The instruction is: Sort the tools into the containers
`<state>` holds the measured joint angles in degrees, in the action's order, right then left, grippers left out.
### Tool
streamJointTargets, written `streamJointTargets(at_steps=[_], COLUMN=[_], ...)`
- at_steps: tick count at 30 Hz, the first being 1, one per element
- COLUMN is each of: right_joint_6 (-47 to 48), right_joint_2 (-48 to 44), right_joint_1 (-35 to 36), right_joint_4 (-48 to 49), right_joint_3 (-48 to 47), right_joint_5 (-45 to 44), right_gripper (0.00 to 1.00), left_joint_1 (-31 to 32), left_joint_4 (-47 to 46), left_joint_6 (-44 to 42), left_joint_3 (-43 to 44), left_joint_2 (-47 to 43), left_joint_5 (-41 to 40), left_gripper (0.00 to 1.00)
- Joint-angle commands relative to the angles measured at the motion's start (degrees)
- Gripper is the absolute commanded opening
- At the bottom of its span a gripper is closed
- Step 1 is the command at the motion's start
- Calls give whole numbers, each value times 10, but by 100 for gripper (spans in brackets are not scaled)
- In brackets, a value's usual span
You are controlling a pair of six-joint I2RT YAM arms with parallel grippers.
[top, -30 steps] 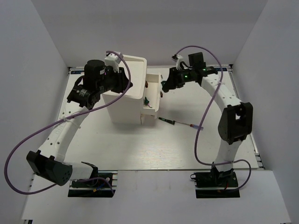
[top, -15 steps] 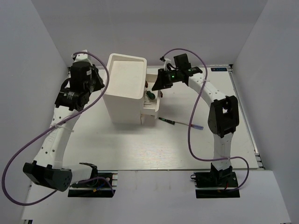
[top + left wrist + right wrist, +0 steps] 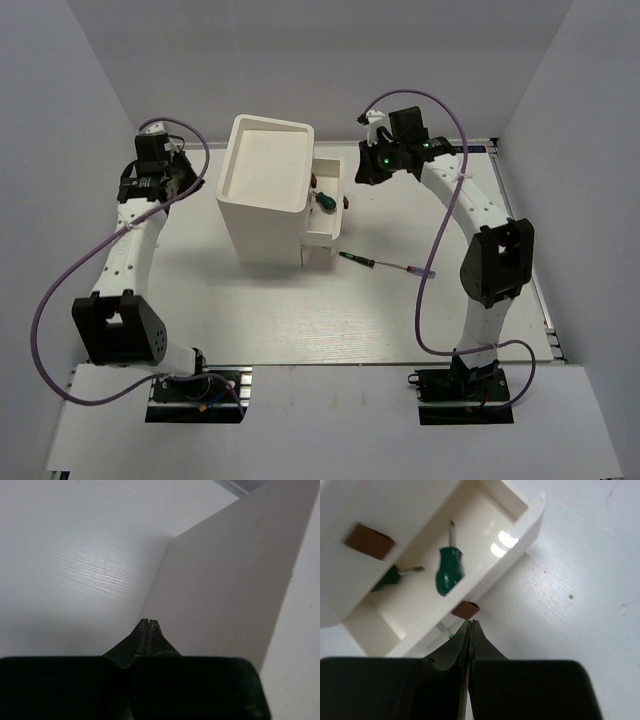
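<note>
The right gripper [image 3: 470,626] was pinched shut and held nothing. In the right wrist view, the green-handled screwdriver [image 3: 449,571] lay at 11 o'clock from its tips, inside the open drawer [image 3: 520,527] of the white cabinet [image 3: 265,190]. It was stubby, with a thin metal shank. A loose screwdriver [image 3: 372,262] lay on the table [image 3: 300,310] at the cabinet's 4 o'clock. The left gripper [image 3: 148,623], also shut and empty, had swung off the cabinet top to its 9 o'clock since a second earlier.
</note>
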<state>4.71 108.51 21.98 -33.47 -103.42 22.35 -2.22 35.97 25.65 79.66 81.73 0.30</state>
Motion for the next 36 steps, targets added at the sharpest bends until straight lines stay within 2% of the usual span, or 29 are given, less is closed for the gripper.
streamJointTargets(at_steps=[1,6,8,11,16,24,27,36], right_joint_6=[57,52,53,46,-13,-64,-87,-136], right_joint_2=[53,136,161,163,174,192,197,213], right_joint_1=[0,22,34,43,54,69,69,75], right_joint_4=[-71,-117,-120,-95,-57,1,26,79], right_joint_3=[-13,-118,-130,-142,-151,-151,-150,-157], right_joint_5=[-37,21,35,114,211,234,269,305], right_gripper=[0,0,0,0,0,0,0,0], left_joint_1=[-4,-4,-4,-4,2,8,8,8], left_joint_4=[-43,-38,-38,-45,-67,-72,-78,-78], left_joint_6=[-26,-50,-56,-62,-56,-51,-45,-39], left_joint_3=[11,33,33,22,-1,-1,-1,-14], left_joint_2=[35,65,65,65,60,71,71,60], left_joint_5=[120,185,202,225,252,288,293,283], left_gripper=[2,3,5,5,5,5,5,6])
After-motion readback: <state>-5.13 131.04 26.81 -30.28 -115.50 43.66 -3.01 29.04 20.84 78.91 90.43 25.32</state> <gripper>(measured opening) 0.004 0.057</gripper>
